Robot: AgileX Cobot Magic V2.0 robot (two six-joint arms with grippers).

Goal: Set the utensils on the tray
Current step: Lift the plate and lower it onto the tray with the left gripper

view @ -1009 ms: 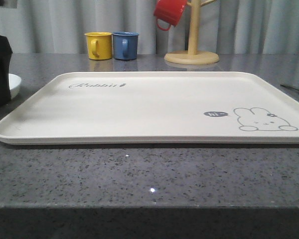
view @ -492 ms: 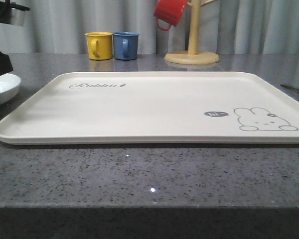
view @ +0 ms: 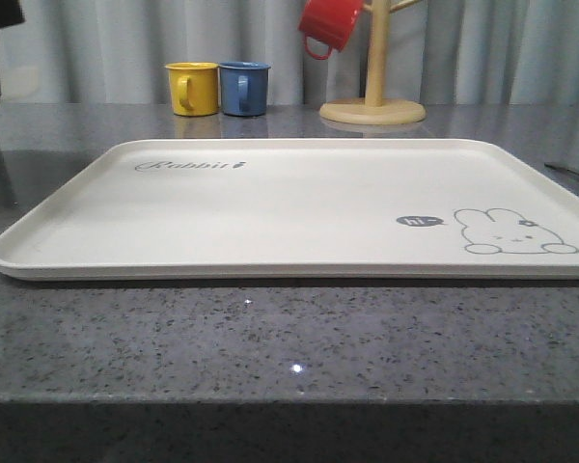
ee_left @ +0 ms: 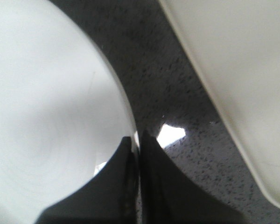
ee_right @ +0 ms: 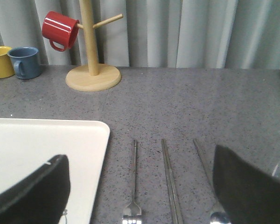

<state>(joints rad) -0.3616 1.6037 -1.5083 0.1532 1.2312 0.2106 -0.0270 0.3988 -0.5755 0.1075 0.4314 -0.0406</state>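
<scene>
We see our left gripper (ee_left: 139, 140) pinching the rim of the round white plate (ee_left: 46, 121), fingers pressed together on it. Our right gripper (ee_right: 140, 186) is spread wide above the fork (ee_right: 133, 186), chopsticks (ee_right: 170, 182) and spoon (ee_right: 210, 186), lying on the counter (ee_right: 186, 102) beside the cream tray (ee_right: 42, 149) at lower left.

The cream rectangular tray (view: 299, 207) lies flat on the grey counter (view: 289, 338), bare — "Rabbit" script at one corner, a rabbit drawing at another. Beside the tray's edge, on the counter, lie the fork (ee_right: 133, 182), the chopsticks (ee_right: 170, 179) and the spoon (ee_right: 206, 175) — side by side, roughly parallel, slim and silver.
</scene>
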